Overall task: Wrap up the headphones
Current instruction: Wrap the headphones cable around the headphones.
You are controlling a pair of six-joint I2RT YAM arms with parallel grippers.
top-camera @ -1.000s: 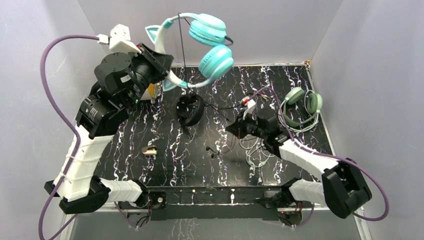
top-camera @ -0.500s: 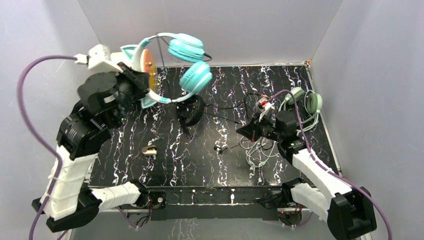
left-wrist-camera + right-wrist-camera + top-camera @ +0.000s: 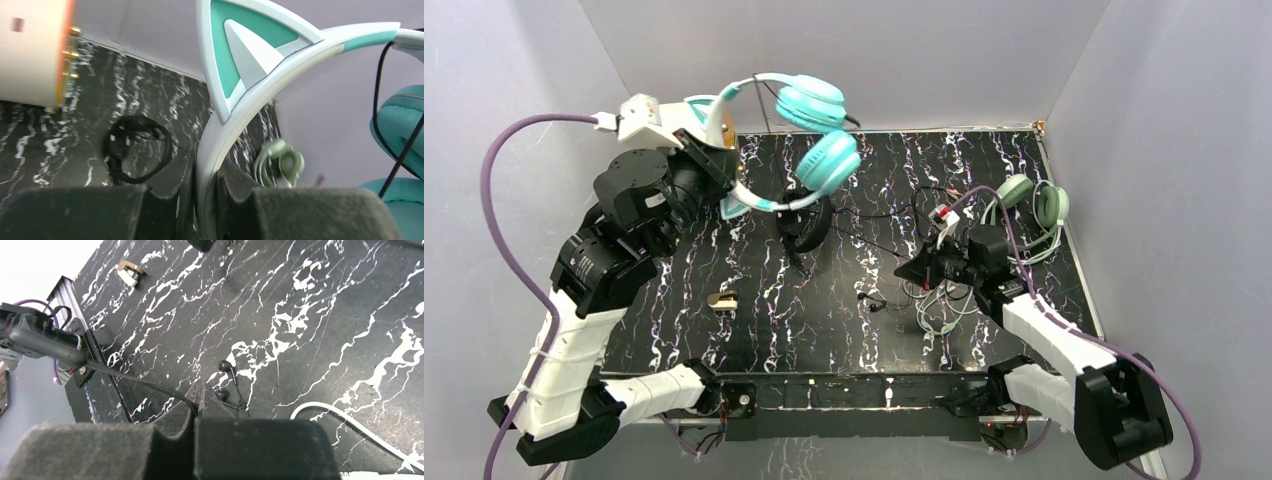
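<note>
1. Swinging back toward the middle after a lurch to the far upper left half a second ago: the teal headphones [image 3: 809,130], held high above the counter [image 3: 754,335] in the upper left of the overhead frame, ear cups hanging to the right.
2. Gripped by the left claw [image 3: 205,192], clamped shut on the white cat-ear band, with the band pinched upright between both pads.
3. Closed on a thin black cord [image 3: 135,382]: the right claw [image 3: 197,399], low over the counter right of centre, now a little further right and lower than a second ago.
4. Dragged rightward along with it: the cord's loose end [image 3: 871,298], now nearer the right claw than before.
5. Seen crossing the teal band at the right edge of the left wrist view: a black strand. Likely means turning the headset against a held cord, so winding under way but far from finished.
6. Lying where they lay a second ago: the black headphones [image 3: 804,220] at centre, and the green headphones [image 3: 1029,205] at the right with their pale cable loose. Both probably not yet wrapped.
</note>
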